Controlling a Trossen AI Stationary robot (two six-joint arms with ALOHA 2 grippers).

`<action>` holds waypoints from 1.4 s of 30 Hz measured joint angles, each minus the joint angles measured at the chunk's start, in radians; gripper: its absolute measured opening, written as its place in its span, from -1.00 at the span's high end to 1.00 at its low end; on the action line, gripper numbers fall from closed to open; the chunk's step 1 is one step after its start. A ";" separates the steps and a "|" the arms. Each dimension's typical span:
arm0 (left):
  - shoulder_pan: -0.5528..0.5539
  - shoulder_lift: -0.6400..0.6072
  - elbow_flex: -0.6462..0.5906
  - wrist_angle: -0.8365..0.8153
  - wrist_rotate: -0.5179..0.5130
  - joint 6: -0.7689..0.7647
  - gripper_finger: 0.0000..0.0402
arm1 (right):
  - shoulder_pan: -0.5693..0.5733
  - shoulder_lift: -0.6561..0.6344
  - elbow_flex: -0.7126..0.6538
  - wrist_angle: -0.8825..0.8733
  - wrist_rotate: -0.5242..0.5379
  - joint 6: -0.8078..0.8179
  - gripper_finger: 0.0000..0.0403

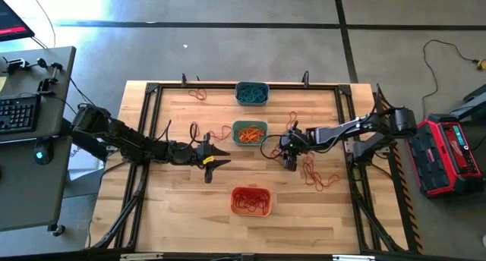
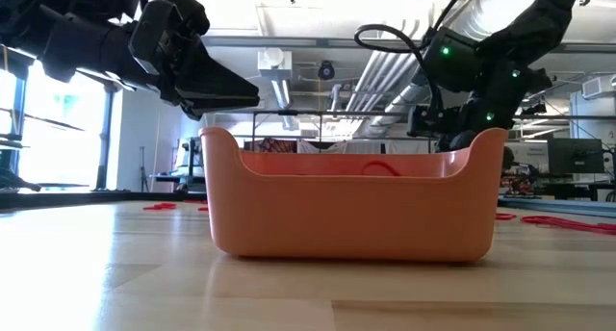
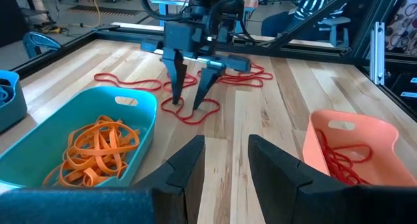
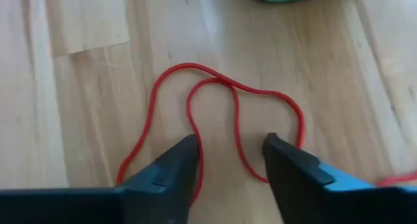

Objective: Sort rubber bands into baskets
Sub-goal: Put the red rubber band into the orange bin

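Three baskets stand in a row down the table's middle. The grey-blue one (image 1: 251, 92) holds teal rubber bands, the teal-green one (image 1: 249, 132) holds orange bands (image 3: 98, 152), and the orange one (image 1: 250, 201) holds red bands (image 3: 339, 160). My right gripper (image 4: 229, 142) is open and points down at a red rubber band (image 4: 215, 94) lying flat on the wood, right of the teal-green basket. Its fingertips straddle one strand of the loop. My left gripper (image 3: 225, 146) hovers open and empty left of the baskets (image 1: 219, 156). My right gripper comes from above with a finger (image 4: 186, 152) on either side of a strand of the red band (image 4: 238, 146). The band lies slack on the table. I cannot tell whether the fingers touch it.
More red bands lie loose behind my right gripper (image 1: 317, 176) and near the far left of the table (image 1: 199, 94). A black metal frame (image 1: 152, 90) runs round the tabletop. Bare wood lies between the baskets and my left gripper.
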 joint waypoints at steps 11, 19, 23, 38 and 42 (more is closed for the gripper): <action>0.000 0.000 0.000 -0.001 0.000 0.000 0.45 | 0.037 -0.009 0.008 -0.018 -0.040 0.005 0.91; 0.000 0.000 0.000 0.000 0.000 0.000 0.45 | 0.190 -0.031 0.072 -0.027 -0.054 0.039 0.98; 0.000 0.000 0.000 0.000 0.000 0.000 0.45 | 0.272 -0.031 0.126 -0.014 -0.030 0.042 1.00; 0.000 0.000 0.000 -0.001 0.000 0.001 0.45 | 0.455 -0.033 0.400 -0.006 0.095 -0.010 1.00; 0.000 0.000 0.000 -0.001 0.000 0.001 0.45 | 0.485 -0.033 0.434 -0.005 0.091 -0.029 1.00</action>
